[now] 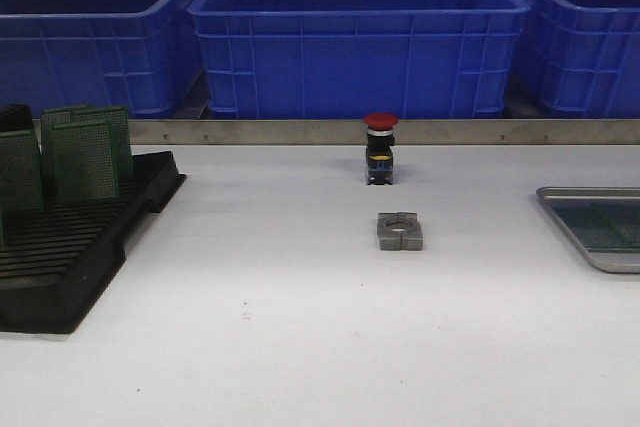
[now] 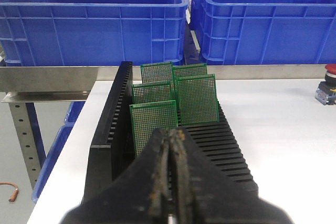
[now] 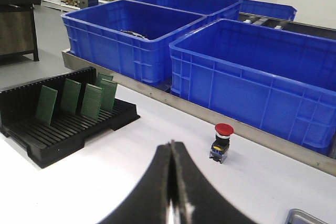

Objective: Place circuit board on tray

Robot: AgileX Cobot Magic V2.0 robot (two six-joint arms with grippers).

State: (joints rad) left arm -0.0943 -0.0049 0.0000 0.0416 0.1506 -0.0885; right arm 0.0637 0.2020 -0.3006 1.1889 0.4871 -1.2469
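At far left of the front view, green circuit boards (image 1: pixel 85 152) stand upright in a black rack (image 1: pixel 70 247); the tray (image 1: pixel 600 232) lies at right edge. Left wrist view: left gripper (image 2: pixel 173 137) clenched, empty, just short of the boards. Right wrist view: right gripper (image 3: pixel 171 145) clenched, empty.

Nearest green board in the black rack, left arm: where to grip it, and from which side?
Grip the top edge of the nearest circuit board, coming straight down from above. It stands upright in the slotted rack with the upper half exposed, and other boards stand close behind it. The left pincer looks shut; I'd open it first.
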